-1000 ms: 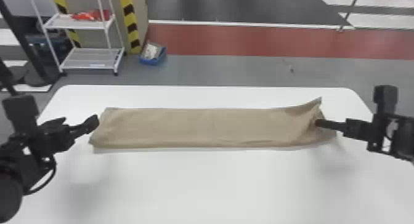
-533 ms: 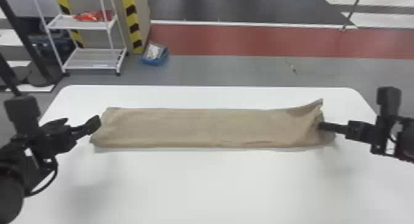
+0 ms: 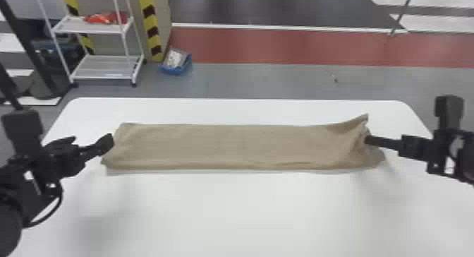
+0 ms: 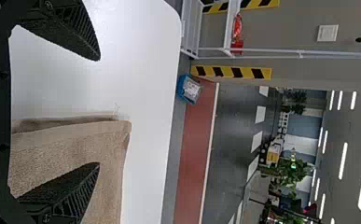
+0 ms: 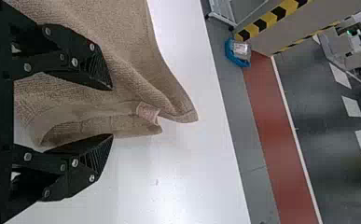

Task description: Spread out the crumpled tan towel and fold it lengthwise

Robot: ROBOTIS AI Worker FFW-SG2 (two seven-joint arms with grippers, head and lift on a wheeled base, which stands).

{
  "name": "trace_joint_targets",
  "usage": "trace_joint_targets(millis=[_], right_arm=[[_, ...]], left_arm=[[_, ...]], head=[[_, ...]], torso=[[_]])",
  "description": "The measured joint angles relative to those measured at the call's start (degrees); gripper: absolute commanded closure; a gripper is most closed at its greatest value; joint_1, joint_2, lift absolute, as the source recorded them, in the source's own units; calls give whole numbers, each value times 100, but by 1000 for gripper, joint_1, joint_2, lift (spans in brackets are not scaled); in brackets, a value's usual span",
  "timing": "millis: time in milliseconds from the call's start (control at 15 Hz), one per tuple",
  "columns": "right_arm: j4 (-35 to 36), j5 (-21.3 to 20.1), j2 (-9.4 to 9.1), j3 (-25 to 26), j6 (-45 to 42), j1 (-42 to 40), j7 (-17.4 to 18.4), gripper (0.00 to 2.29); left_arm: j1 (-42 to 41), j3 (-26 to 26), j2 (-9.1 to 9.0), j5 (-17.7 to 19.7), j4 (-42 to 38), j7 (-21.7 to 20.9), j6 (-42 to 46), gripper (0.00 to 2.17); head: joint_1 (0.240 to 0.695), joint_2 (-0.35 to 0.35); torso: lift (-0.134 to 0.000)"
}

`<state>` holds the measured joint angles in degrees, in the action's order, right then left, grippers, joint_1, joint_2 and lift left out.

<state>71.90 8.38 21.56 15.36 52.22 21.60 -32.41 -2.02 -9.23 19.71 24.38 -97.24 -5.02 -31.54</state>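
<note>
One tan towel (image 3: pixel 225 147), laid as a strip at twelve o'clock on the counter (image 3: pixel 232 214); left jaws and right jaws, the left wide, the right partly open, at its nine and three o'clock ends; hazard, a single-layer pinch at the rucked three o'clock end, skewing the fold

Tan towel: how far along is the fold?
Looks mostly done: the tan towel lies spread in one long, narrow strip on the white table, apparently already folded lengthwise. In hand: nothing; the left gripper and right gripper are open at its two ends. Remaining, probably: tidying the right end, where a corner juts past the far long edge and the cloth is rumpled.
</note>
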Motion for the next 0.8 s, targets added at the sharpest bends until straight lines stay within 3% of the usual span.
trace_joint_targets(millis=[267, 467, 800], right_arm=[[48, 40, -22, 109, -569, -148, 6, 269], [92, 43, -23, 172, -676, -193, 6, 269], [207, 58, -3, 282, -761, -239, -3, 269]], left_arm=[[404, 173, -2, -150, 451, -47, 467, 80], [1154, 584, -21, -384, 1443, -217, 893, 87], [2030, 1087, -40, -654, 2779, -411, 1399, 323]], head=[[695, -52], [695, -63], [695, -81]], torso=[[-124], [-124], [-124]])
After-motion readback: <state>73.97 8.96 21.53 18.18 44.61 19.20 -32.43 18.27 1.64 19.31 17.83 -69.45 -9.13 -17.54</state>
